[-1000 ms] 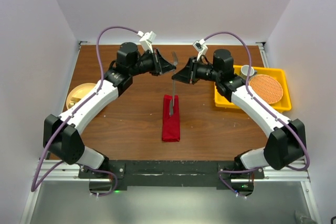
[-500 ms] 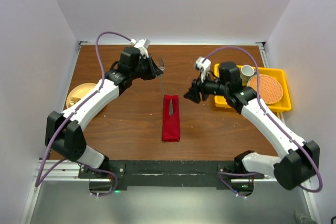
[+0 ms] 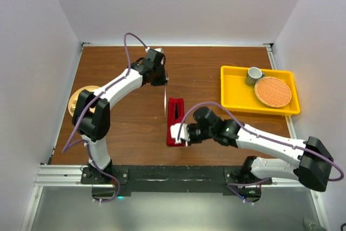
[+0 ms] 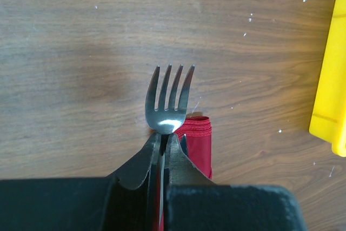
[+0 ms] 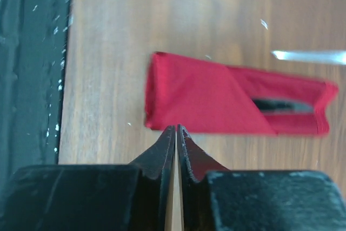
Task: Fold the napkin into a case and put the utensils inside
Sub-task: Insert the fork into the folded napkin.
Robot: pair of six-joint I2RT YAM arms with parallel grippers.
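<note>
Fork (image 4: 169, 98) handed over: left hand (image 4: 164, 140) now clamps its handle, just beside the case's (image 3: 175, 120) far end. Right hand (image 5: 176, 129) has swung down to the near end, closed with nothing visibly held. Case lies mid-desk (image 3: 130, 128), towards the near edge; fork insertion likely next.

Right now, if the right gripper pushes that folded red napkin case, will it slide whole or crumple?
Probably crumples: the case is soft layered cloth, its diagonal flap unpinned. It looks light, so it may also slide on the smooth table, though the utensil tucked inside likely steadies that end.
</note>
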